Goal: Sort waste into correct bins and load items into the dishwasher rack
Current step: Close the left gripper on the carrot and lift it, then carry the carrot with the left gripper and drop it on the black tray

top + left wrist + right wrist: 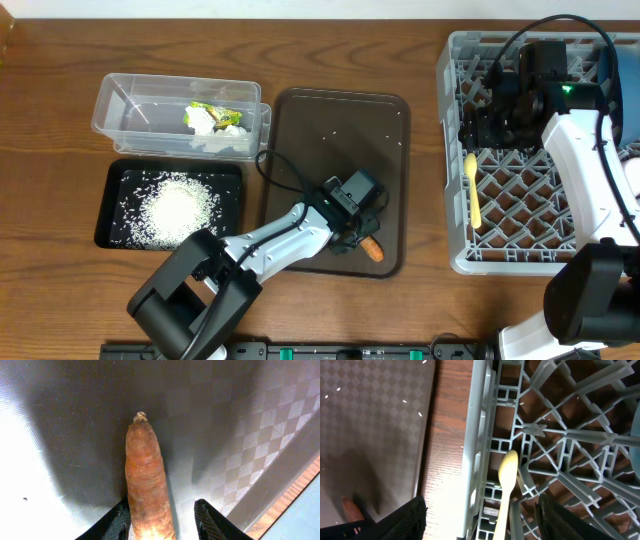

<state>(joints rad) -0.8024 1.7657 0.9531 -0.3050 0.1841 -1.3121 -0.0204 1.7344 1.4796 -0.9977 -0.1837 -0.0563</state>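
Wrappers (pixel 213 118) in clear tub (pixel 115 100); rice (pixel 175 205) in black tray (pixel 112 235); spoon (pixel 472 190) in rack (pixel 455 120) — carrot (pixel 145 475) not yet binned, lying on brown tray (pixel 300 130); my left pincer (pixel 164 515) straddles it, not clamped; right pincer (pixel 482 520) apart, empty, over rack.

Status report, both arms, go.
Left gripper down on brown tray, jaws either side of carrot, not clamped. Right gripper open, empty, over rack edge above spoon. Nothing blocking the carrot.

surface: brown wooden table (pixel 40 120) — grain running left-right | light: bright, from above, soft shadows
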